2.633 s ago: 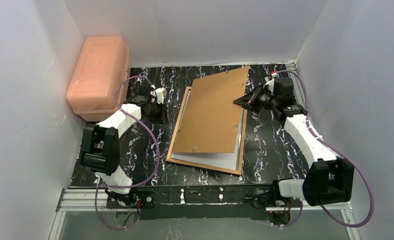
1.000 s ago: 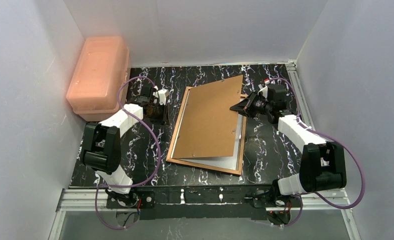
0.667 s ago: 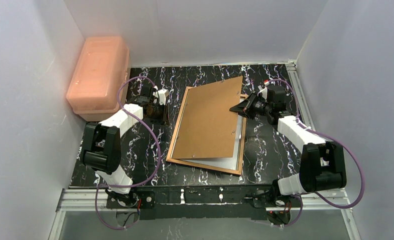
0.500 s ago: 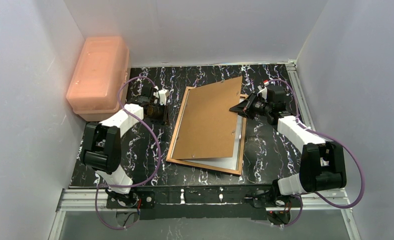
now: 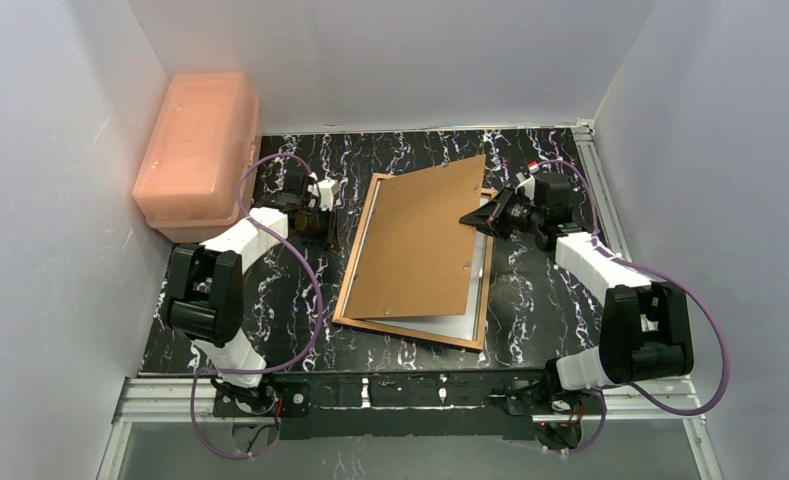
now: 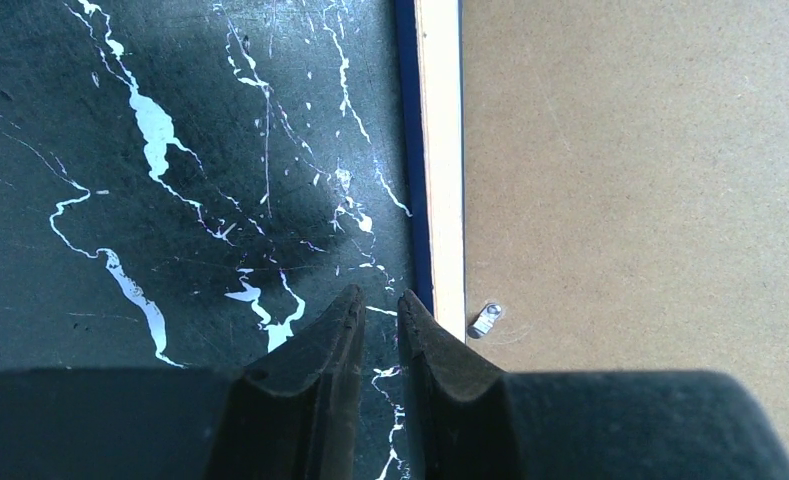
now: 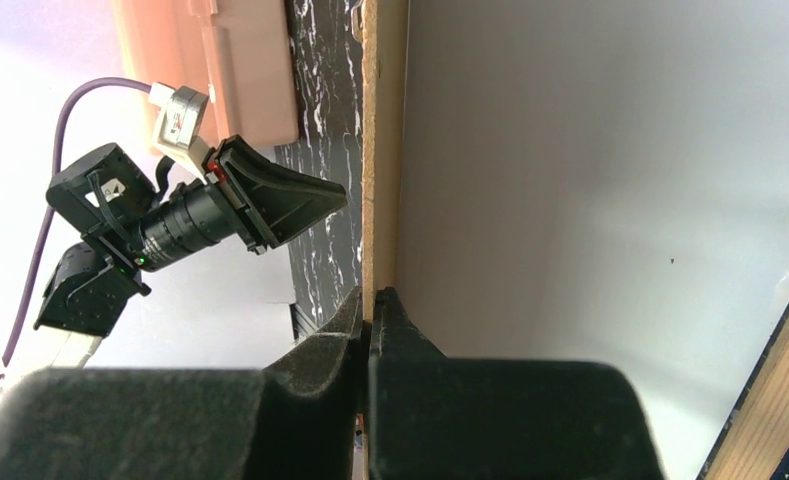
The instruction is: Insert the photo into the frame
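Left claw [image 6: 378,300], jaws narrow and empty, hovers over the counter [image 6: 170,220] just beside the frame [image 6: 438,150], which lies face down at centre. What looks like the photo [image 5: 440,325], white back up, rests inside it. Right claw [image 7: 370,300] pinches the brown backing board [image 5: 420,240] by its edge, tilted above. Lowering and fastening the board appear to remain.
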Motion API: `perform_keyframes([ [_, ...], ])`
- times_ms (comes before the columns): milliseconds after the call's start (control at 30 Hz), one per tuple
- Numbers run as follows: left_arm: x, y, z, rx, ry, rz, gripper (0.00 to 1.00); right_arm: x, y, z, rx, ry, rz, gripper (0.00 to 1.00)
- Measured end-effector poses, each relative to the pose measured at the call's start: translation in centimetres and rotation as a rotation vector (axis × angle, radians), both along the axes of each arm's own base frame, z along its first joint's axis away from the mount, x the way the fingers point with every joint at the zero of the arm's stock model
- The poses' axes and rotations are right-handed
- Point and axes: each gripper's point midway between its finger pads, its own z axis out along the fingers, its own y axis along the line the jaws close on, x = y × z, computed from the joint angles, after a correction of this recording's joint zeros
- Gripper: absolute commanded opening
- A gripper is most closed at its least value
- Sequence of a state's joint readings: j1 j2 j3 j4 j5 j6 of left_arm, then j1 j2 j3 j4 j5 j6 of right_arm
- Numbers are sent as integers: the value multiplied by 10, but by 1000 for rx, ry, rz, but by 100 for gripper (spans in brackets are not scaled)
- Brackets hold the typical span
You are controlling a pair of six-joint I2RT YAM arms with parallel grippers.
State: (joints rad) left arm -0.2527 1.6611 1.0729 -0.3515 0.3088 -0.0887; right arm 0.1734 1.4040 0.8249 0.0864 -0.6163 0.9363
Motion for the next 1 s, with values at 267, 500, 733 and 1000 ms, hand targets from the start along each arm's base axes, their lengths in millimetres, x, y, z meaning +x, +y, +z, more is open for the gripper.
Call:
perform_keyframes([
  [267,-3,-8,-1,-1,-2,-24,18,2,0,-3,0,3,0,1],
  [500,-11,-13,-8,7,14,-51,17,4,2,-10,2,13,7,1],
  [733,-12,-13,-11,11,23,-55,16,6,3,-20,-9,16,28,1],
  [1000,-12,-13,-11,11,22,-58,16,11,-1,-31,-101,31,74,12],
])
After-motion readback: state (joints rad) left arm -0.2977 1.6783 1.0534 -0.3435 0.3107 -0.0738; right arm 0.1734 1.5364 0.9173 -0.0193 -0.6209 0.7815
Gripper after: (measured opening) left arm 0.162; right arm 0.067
